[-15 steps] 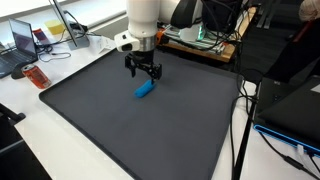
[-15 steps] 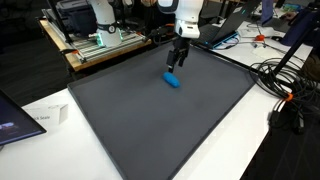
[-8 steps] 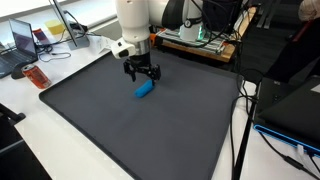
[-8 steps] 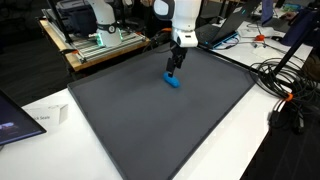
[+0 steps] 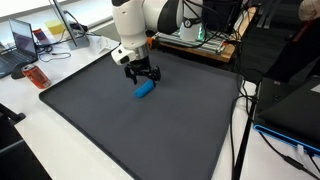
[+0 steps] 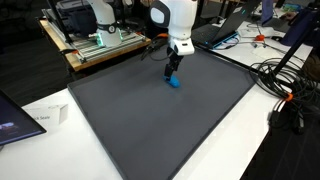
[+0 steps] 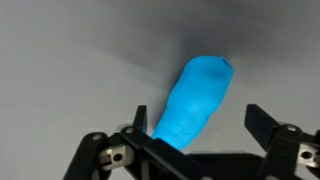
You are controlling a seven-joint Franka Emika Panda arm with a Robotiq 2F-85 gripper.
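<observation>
1 blue cylinder (image 5: 145, 91) lies on dark mat (image 5: 150, 135) beneath gripper (image 5: 142, 77), jaws spread wide.

A large dark grey mat (image 5: 150, 125) is seen spread over a white table (image 5: 45, 135), and the scene is evenly lit in both exterior views. In an exterior view an open laptop (image 5: 22, 40) and a small orange item (image 5: 37, 76) are set on the white surface beside the mat, while a black cable (image 5: 241, 125) is draped along the opposite edge. In an exterior view a wood-edged bench (image 6: 90, 50) loaded with equipment is placed behind the table, and a tangle of leads (image 6: 285, 80) is gathered beside it.
</observation>
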